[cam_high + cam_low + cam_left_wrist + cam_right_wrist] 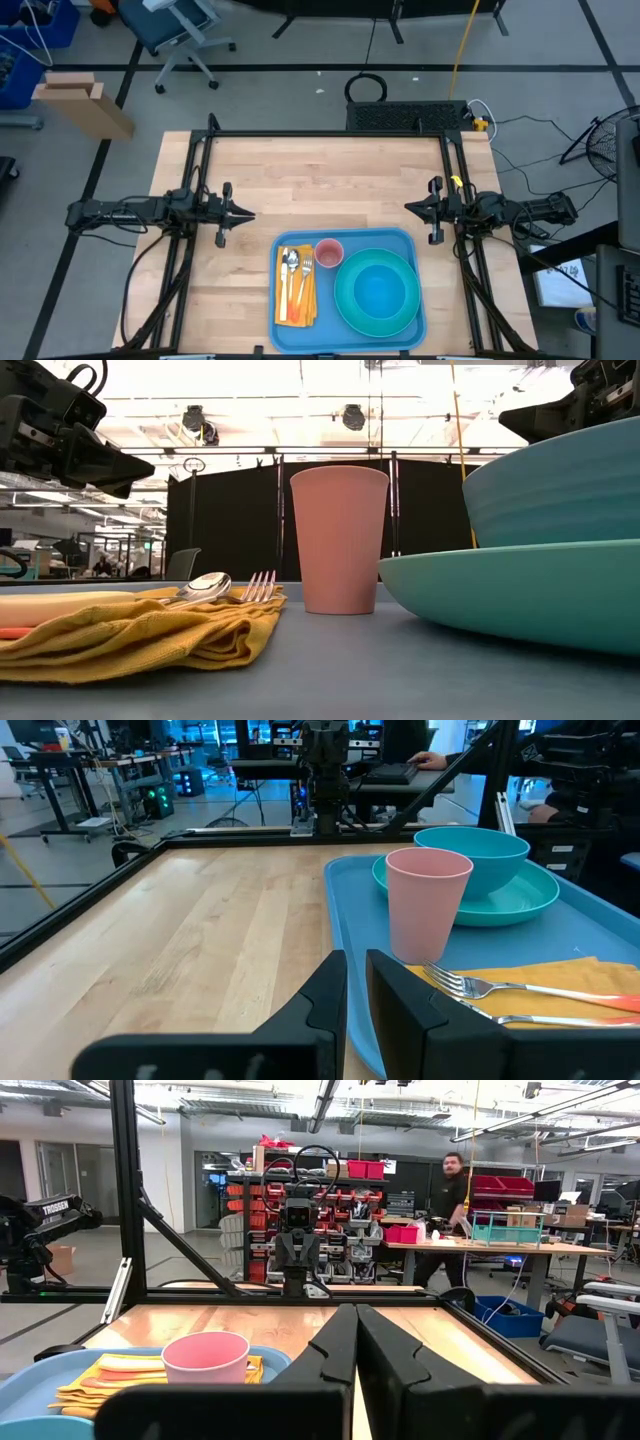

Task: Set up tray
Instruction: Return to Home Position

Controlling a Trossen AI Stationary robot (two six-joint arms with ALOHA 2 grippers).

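The sky-blue tray [400, 240] lies flat on the wooden table near its near edge. On it sit a teal plate [345, 300] with a teal bowl [378, 290] in it, an upright pink cup [330, 252], and a yellow napkin [296, 310] carrying a spoon and fork [295, 268]. My left gripper [250, 213] hovers slightly open left of the tray. My right gripper [408, 207] hovers shut just beyond the tray's far right corner. Neither touches anything.
The black frame rails [330, 133] run around the table's far and side edges. Bare wood [320, 180] spreads between the two grippers and toward the far edge. A person [447, 1190] moves in the room behind, far from the table.
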